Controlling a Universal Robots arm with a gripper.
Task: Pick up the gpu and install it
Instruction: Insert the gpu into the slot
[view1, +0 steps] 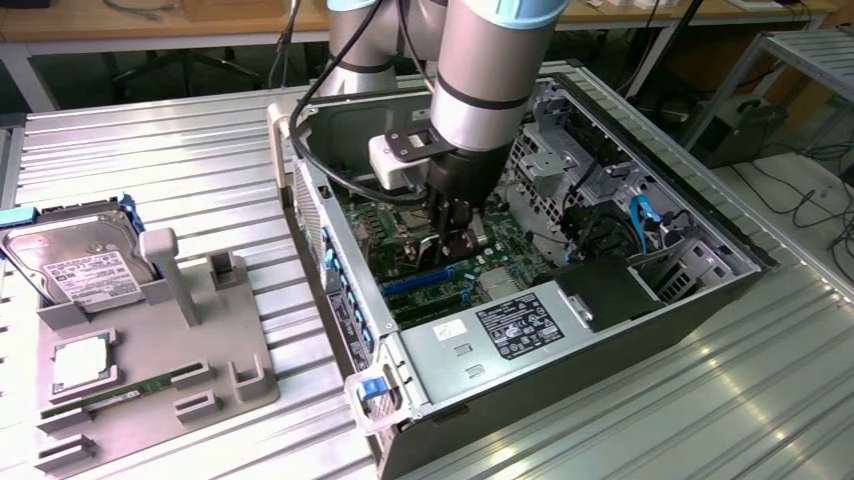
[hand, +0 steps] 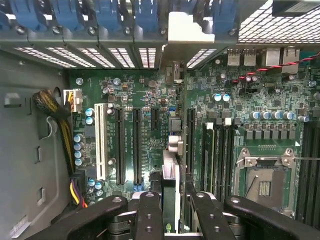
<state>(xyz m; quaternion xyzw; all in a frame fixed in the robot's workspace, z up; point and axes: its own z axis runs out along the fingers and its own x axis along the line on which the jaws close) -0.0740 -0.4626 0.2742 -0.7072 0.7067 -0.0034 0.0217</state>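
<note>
Your gripper (hand: 170, 210) is clamping the gpu (hand: 171, 165) edge-on over the motherboard (hand: 145, 100) slots; it's stiff, light, fragile, so you're gripping its upper edge.

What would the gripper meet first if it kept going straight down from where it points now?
Probably the motherboard: the gripper holds the gpu edge-on above the expansion slots, so the card's lower edge should touch first. Depth is unclear.

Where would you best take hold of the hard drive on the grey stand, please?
Probably the raised upper end of the hard drive, coming down from above: it leans label-up on the grey stand, whose posts crowd its lower end and one side.
</note>
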